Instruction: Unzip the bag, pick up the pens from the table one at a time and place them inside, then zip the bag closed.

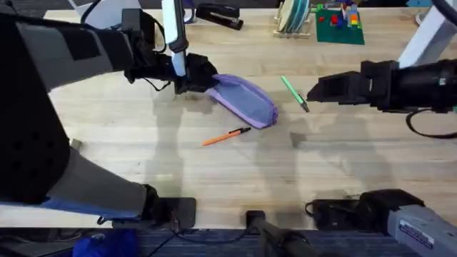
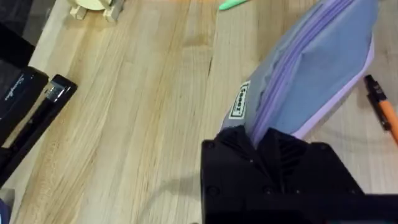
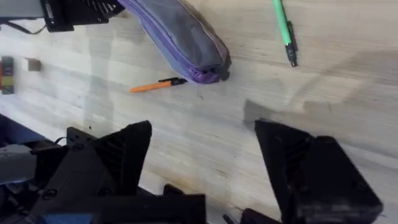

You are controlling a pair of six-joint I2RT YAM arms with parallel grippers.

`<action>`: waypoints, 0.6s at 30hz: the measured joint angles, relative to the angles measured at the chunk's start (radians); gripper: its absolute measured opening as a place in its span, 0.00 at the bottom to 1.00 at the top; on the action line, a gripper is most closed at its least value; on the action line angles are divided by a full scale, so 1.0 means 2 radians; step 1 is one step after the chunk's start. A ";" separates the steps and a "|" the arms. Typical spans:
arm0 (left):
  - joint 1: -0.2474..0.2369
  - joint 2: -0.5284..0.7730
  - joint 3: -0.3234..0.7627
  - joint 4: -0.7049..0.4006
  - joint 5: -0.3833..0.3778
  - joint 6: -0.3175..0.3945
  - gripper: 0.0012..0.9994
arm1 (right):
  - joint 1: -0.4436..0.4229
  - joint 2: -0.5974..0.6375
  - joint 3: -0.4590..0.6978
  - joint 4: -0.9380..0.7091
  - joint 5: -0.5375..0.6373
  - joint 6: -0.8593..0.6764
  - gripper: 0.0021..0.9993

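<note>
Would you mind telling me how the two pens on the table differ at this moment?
The orange pen lies in front of the bag, nearly crosswise; the green pen lies to the bag's right, angled more steeply. The green pen sits nearest the right end effector; the orange pen is further from it. Both are slim, dark-tipped and flat on the table.

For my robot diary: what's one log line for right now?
left gripper: shut on bag end | right gripper: open, empty | orange pen, green pen: on table

Lavender zippered bag (image 1: 246, 101) lying diagonally, zipped, on pale wooden table (image 1: 235, 178), orange pen (image 1: 226, 136) just beside it, green pen (image 1: 293, 93) nearby.
</note>
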 joint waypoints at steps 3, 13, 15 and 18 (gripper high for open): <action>0.000 0.000 0.000 0.000 0.000 0.000 0.04 | 0.006 0.000 0.000 -0.001 0.000 -0.030 1.00; 0.000 0.000 0.000 0.000 0.000 0.000 0.04 | 0.042 0.032 0.000 0.010 0.000 -0.094 1.00; 0.000 0.000 0.000 0.000 0.000 0.000 0.04 | 0.047 0.035 0.000 0.015 0.000 -0.115 1.00; 0.000 0.000 0.000 0.000 0.000 0.000 0.04 | 0.052 0.036 0.000 0.029 0.000 -0.140 1.00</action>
